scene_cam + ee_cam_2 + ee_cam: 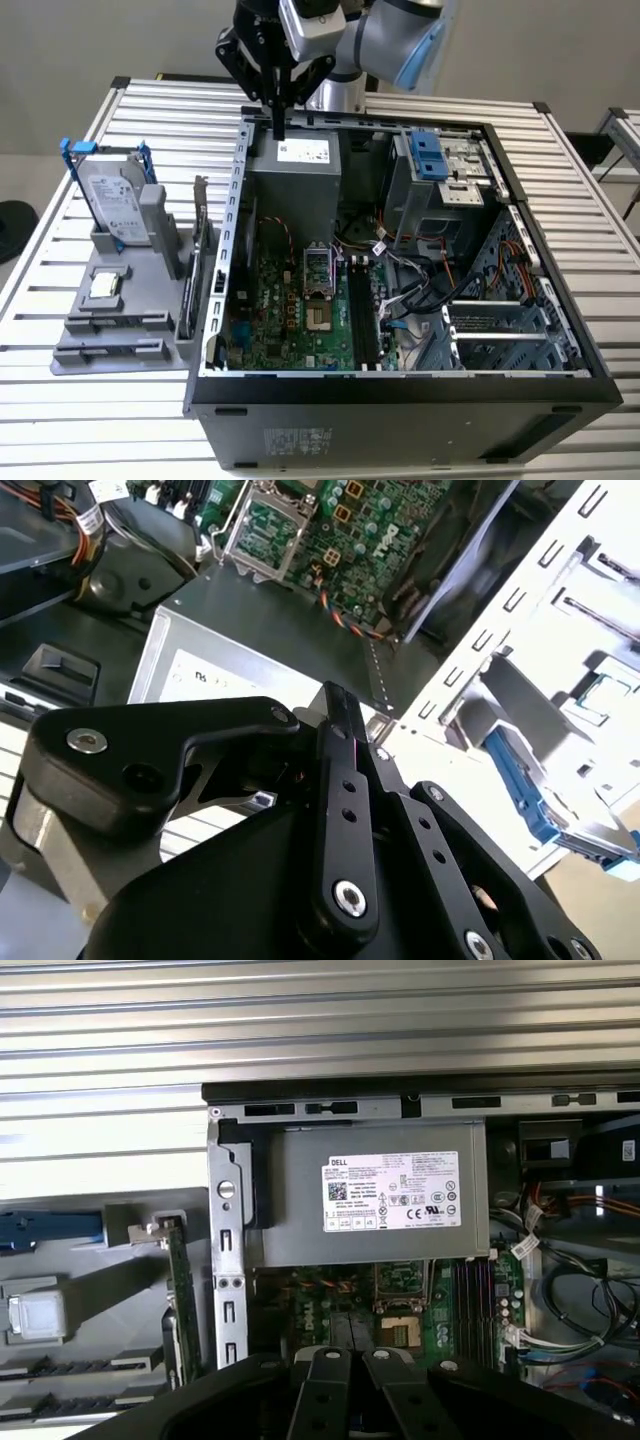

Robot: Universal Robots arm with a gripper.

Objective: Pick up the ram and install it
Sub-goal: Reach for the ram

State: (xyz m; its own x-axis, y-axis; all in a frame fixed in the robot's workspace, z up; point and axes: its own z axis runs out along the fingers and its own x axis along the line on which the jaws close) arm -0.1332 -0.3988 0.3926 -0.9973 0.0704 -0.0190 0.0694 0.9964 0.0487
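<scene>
Your black end effector [279, 128] hangs over the open black computer case [400, 400].
Its fingers meet, gripping nothing, above the grey metal power supply box [291, 172].

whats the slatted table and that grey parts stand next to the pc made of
Silvery slatted table: looks like bare aluminium, ribbed profiles with a dull metallic sheen. Matte grey parts stand: probably plastic, given its flat, non-reflective surface and shaped slots.

A pale slatted metal table [585, 235] under bright light — plain grey floor [50, 80] beyond, a second table [625, 125] alongside.
</scene>
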